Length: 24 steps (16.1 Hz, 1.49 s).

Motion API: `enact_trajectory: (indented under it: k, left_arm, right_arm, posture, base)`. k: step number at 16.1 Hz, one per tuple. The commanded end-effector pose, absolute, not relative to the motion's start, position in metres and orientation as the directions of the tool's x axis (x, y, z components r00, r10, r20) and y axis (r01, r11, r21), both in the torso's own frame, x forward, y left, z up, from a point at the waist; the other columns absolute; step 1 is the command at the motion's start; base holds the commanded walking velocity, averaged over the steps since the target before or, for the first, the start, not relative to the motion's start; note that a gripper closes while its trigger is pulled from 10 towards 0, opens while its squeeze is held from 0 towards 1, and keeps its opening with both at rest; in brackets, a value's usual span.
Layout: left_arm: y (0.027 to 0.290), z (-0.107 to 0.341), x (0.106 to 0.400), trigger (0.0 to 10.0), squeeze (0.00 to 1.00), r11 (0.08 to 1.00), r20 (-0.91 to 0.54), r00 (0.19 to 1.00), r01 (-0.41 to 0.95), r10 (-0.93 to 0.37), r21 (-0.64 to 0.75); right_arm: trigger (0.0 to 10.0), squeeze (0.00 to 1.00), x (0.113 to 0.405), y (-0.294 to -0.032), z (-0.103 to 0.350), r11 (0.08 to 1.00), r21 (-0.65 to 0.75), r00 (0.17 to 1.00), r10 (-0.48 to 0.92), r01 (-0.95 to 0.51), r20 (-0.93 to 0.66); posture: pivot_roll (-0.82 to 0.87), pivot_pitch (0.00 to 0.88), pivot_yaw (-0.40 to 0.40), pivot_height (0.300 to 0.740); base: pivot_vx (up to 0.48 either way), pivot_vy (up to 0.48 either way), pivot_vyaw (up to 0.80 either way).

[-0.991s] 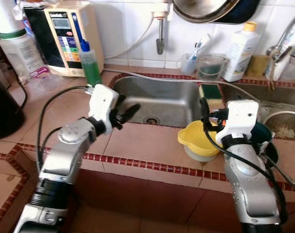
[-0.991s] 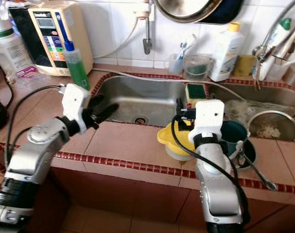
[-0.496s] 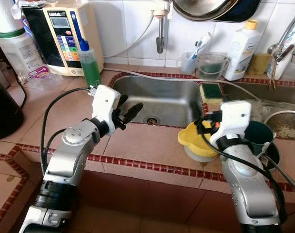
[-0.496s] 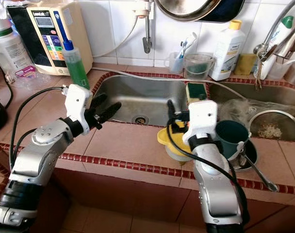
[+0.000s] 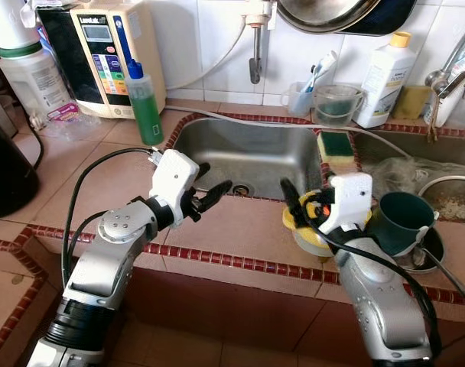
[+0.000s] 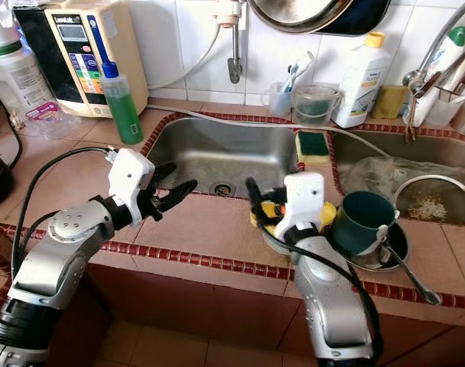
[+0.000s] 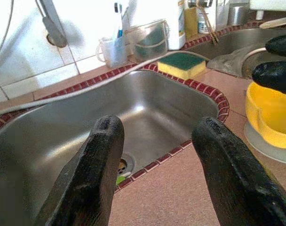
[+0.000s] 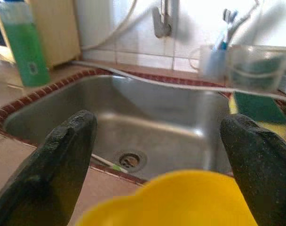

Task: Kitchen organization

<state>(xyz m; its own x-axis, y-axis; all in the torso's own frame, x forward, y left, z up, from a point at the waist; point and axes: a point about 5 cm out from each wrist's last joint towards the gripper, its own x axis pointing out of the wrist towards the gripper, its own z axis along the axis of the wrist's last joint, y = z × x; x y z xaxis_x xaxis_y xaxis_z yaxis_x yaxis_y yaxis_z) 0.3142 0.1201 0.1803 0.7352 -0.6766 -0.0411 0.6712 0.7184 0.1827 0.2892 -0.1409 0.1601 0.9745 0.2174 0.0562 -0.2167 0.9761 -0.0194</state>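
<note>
A yellow bowl [image 5: 317, 237] sits nested in a pale bowl [image 5: 307, 248] on the tiled counter in front of the sink [image 5: 248, 157]. My right gripper [image 5: 301, 205] is open just above the yellow bowl's left rim, and its fingers [image 8: 63, 160] spread wide with the yellow bowl [image 8: 180, 202] low between them. My left gripper [image 5: 215, 186] is open and empty over the counter at the sink's front edge. Its fingers [image 7: 93, 169] point toward the basin, with the yellow bowl [image 7: 270, 117] off to one side.
A teal mug [image 5: 401, 218] rests on a dark dish with a spoon [image 5: 447, 271] right of the bowls. A green-yellow sponge [image 5: 334, 144] lies on the sink divider. At the back stand a green soap bottle [image 5: 144, 99], a water machine [image 5: 114, 53] and a white bottle [image 5: 385, 73].
My right gripper has swung left and down from behind the yellow bowl to its left rim. My left gripper has dropped slightly toward the counter edge.
</note>
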Motion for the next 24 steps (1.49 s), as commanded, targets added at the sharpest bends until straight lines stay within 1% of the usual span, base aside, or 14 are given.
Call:
enact_trajectory:
  k: [1, 4, 7, 13, 15, 17, 18, 21, 22, 24]
  left_arm:
    - [0.116, 0.183, 0.31, 10.0, 0.0, 0.694, -0.041, 0.714, 0.692, -0.699, 0.198]
    - [0.114, 0.184, 0.308, 10.0, 0.0, 0.68, -0.045, 0.702, 0.702, -0.711, 0.212]
    - [0.112, 0.185, 0.308, 10.0, 0.0, 0.68, -0.042, 0.702, 0.702, -0.711, 0.211]
    - [0.113, 0.185, 0.308, 10.0, 0.0, 0.685, -0.039, 0.706, 0.698, -0.707, 0.207]
    - [0.115, 0.188, 0.31, 10.0, 0.0, 0.697, -0.028, 0.716, 0.687, -0.697, 0.206]
    - [0.116, 0.19, 0.311, 10.0, 0.0, 0.714, -0.012, 0.73, 0.672, -0.684, 0.199]
    - [0.115, 0.191, 0.313, 10.0, 0.0, 0.737, 0.015, 0.748, 0.651, -0.664, 0.18]
    - [0.108, 0.19, 0.311, 10.0, 0.0, 0.742, 0.034, 0.747, 0.652, -0.664, 0.156]
    - [0.105, 0.188, 0.31, 10.0, 0.0, 0.742, 0.038, 0.745, 0.656, -0.666, 0.141]
    - [0.103, 0.188, 0.309, 10.0, 0.0, 0.745, 0.046, 0.746, 0.655, -0.664, 0.125]
  right_arm:
    - [10.0, 0.0, 0.29, -0.15, 0.156, 0.982, -0.009, 0.982, 0.19, -0.19, 0.024]
    - [10.0, 0.0, 0.292, -0.159, 0.157, 0.986, 0.026, 0.986, 0.164, -0.165, 0.011]
    - [10.0, 0.0, 0.291, -0.158, 0.159, 0.985, 0.041, 0.986, 0.167, -0.168, 0.014]
    - [10.0, 0.0, 0.291, -0.163, 0.159, 0.988, 0.015, 0.988, 0.152, -0.152, 0.011]
    - [10.0, 0.0, 0.29, -0.164, 0.168, 0.986, -0.024, 0.983, 0.166, -0.165, 0.078]
    - [10.0, 0.0, 0.288, -0.164, 0.179, 0.986, -0.026, 0.974, 0.165, -0.163, 0.156]
    - [10.0, 0.0, 0.288, -0.167, 0.192, 0.991, -0.015, 0.964, 0.131, -0.131, 0.232]
    - [10.0, 0.0, 0.287, -0.173, 0.204, 0.997, -0.022, 0.949, 0.08, -0.077, 0.304]
    - [10.0, 0.0, 0.286, -0.176, 0.211, 0.997, -0.059, 0.935, 0.059, -0.041, 0.35]
    - [10.0, 0.0, 0.286, -0.179, 0.22, 0.997, -0.08, 0.917, 0.034, -0.003, 0.397]
  posture:
    - [-0.17, 0.014, 0.024, 0.74]
    - [-0.17, 0.02, 0.026, 0.74]
    - [-0.18, 0.026, 0.027, 0.74]
    - [-0.18, 0.037, 0.026, 0.74]
    - [-0.18, 0.04, 0.025, 0.74]
    - [-0.18, 0.045, 0.025, 0.74]
    - [-0.18, 0.046, 0.028, 0.74]
    - [-0.19, 0.046, 0.031, 0.74]
    - [-0.19, 0.047, 0.033, 0.74]
    - [-0.19, 0.046, 0.033, 0.74]
  base:
    - [0.0, 0.0, 0.0]
    - [0.0, 0.0, 0.0]
    - [0.0, 0.0, 0.0]
    - [0.0, 0.0, 0.0]
    - [0.0, 0.0, 0.0]
    - [0.0, 0.0, 0.0]
    - [0.0, 0.0, 0.0]
    - [0.0, 0.0, 0.0]
    - [0.0, 0.0, 0.0]
    - [0.0, 0.0, 0.0]
